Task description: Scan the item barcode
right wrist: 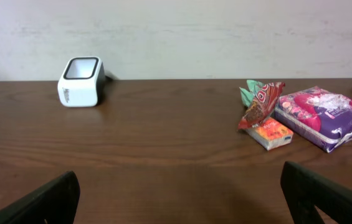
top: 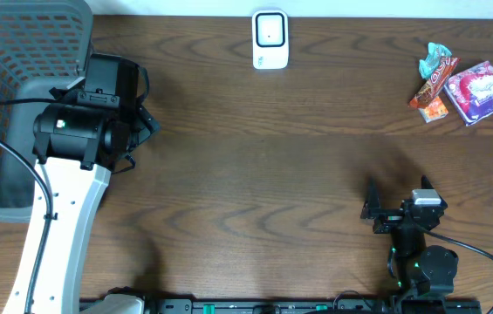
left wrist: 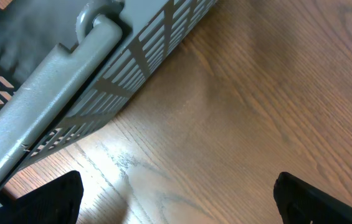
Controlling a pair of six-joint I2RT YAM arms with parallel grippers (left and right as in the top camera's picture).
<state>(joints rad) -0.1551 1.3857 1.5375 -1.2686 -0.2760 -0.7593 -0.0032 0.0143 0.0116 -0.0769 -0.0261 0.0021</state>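
A white barcode scanner (top: 270, 39) (right wrist: 81, 82) stands at the table's far edge, in the middle. The items lie at the far right: a purple and pink packet (top: 483, 92) (right wrist: 328, 115), a red-brown wrapped snack (top: 435, 77) (right wrist: 261, 102) and a small orange box (top: 433, 109) (right wrist: 273, 134). My right gripper (top: 399, 199) (right wrist: 179, 196) sits low near the front right, open and empty, facing the items from well short of them. My left gripper (top: 144, 122) (left wrist: 179, 196) hovers beside the basket at the left, open, with only bare wood between its fingers.
A grey mesh basket (top: 19, 87) (left wrist: 70, 81) with a thick handle fills the far left corner, close to the left arm. The dark wooden table (top: 255, 174) runs between the two arms. A pale wall stands behind the table's far edge.
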